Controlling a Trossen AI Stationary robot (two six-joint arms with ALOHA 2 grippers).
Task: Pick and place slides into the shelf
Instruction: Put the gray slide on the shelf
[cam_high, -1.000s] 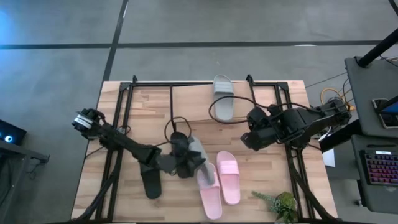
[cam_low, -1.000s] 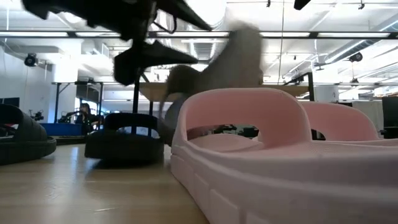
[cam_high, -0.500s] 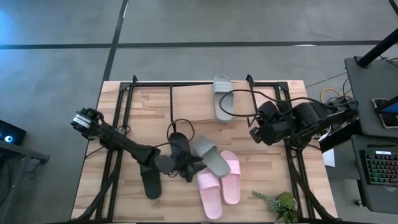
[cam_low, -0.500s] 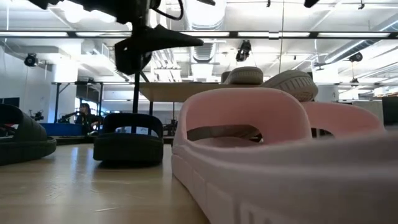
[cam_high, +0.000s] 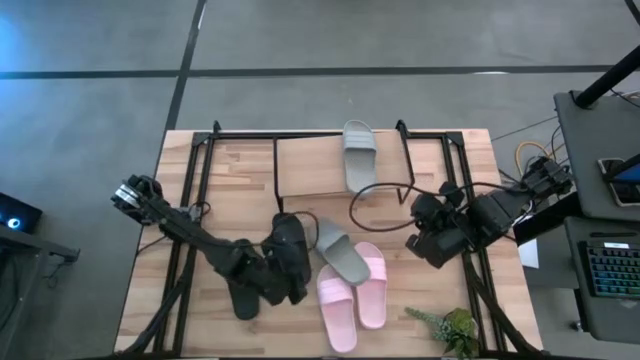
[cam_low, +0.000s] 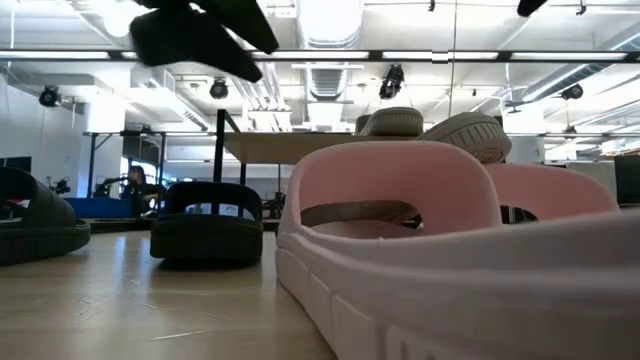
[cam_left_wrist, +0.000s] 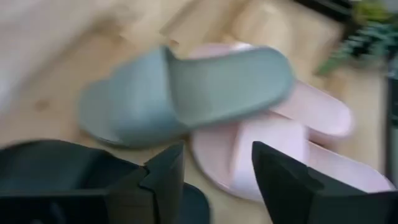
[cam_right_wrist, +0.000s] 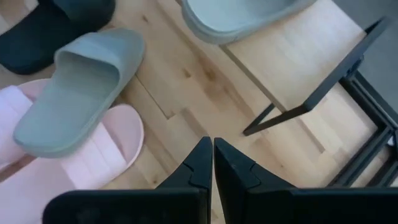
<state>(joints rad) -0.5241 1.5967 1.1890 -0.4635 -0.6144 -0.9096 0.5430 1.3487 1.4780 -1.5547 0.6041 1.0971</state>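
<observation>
One pale grey-green slide (cam_high: 360, 152) lies on the shelf's (cam_high: 305, 170) wooden top. The other grey-green slide (cam_high: 341, 253) (cam_left_wrist: 186, 93) lies slanted, its heel end resting on the pink pair (cam_high: 352, 292) (cam_right_wrist: 102, 152). One black slide (cam_high: 243, 298) rests on the table, and a second (cam_left_wrist: 56, 168) lies beside my left gripper. My left gripper (cam_high: 298, 278) (cam_left_wrist: 214, 177) hovers open just short of the fallen grey-green slide, above a black slide. My right gripper (cam_high: 420, 240) (cam_right_wrist: 211, 163) is shut, to the right of the slides, near the shelf's right legs.
A large black metal frame (cam_high: 190, 200) runs along the table's left, far and right sides. A small green plant (cam_high: 447, 328) sits at the near right corner. Loose black cable (cam_high: 375, 195) loops by the right arm. Bare wood lies between the shelf and the slides.
The grey-green slide that was up at my left gripper has dropped and now lies slanted across the pink pair. My left gripper has since drawn back toward the near edge, by the black slides. My right gripper has moved toward the table's right and near edges.
</observation>
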